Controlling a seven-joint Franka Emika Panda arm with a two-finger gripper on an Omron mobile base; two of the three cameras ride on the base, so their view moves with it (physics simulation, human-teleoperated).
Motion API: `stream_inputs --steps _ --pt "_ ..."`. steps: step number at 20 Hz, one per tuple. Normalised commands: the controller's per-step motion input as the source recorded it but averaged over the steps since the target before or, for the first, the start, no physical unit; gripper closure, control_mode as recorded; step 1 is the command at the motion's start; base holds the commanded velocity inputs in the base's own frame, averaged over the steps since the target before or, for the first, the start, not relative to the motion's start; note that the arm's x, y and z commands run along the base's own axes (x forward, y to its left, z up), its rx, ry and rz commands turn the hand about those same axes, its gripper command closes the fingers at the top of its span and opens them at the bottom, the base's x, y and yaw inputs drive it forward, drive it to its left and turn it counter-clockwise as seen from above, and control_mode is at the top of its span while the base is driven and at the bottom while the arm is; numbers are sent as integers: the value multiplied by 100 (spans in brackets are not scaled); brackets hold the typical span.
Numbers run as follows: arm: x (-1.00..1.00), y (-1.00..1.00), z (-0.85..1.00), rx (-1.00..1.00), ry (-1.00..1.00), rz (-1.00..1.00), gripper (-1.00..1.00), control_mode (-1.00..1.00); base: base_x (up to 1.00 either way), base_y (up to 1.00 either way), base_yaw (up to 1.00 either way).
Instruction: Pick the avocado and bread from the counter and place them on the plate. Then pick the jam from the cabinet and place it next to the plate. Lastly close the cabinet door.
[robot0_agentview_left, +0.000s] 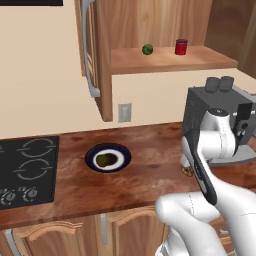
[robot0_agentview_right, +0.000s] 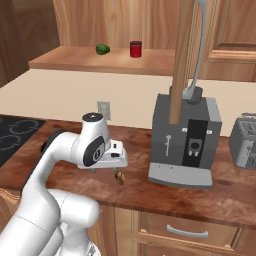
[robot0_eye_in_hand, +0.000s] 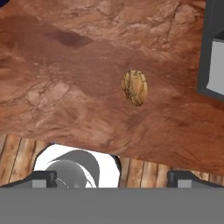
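Right now: the white arm's two-finger gripper hangs over the small lumpy tan-brown piece of bread, jaws spread wide with nothing between them.
Bread, place: it lies alone on the long reddish-brown polished wood counter, near the front edge, just beside the grey coffee machine, well apart from the plate.
Bread, handling: probably light and dry, with a rough crust that should not slip; a hard squeeze could dent it. I would take it across its narrow middle, fingers either side of the oval.
Avocado: one small dark olive-green oval avocado sits on the white centre of the round blue-rimmed plate.
Shelf: one small red jam jar and one green ball, apart, in the light-brown wooden wall cabinet; its panelled cabinet door stands open.
Hedge: from the base cameras the bread is half hidden, so its height is hard to judge.
Count: one bread, one avocado, one plate, one jar, one ball.
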Motion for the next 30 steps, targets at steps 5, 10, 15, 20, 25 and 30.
stream_inputs --steps 5,10,15,20,25,30 --pt "15 -1 -14 0 0 0 -100 -100 0 0 0" --pt "21 -1 -19 0 0 1 -100 -100 0 0 0" --pt "10 -14 -16 0 1 4 -100 -100 0 0 0" --pt "7 -9 -15 0 1 2 -100 -100 0 0 0" --pt "11 0 -17 0 1 0 -100 -100 0 0 0" --pt "14 0 -12 0 1 0 -100 -100 0 0 0"
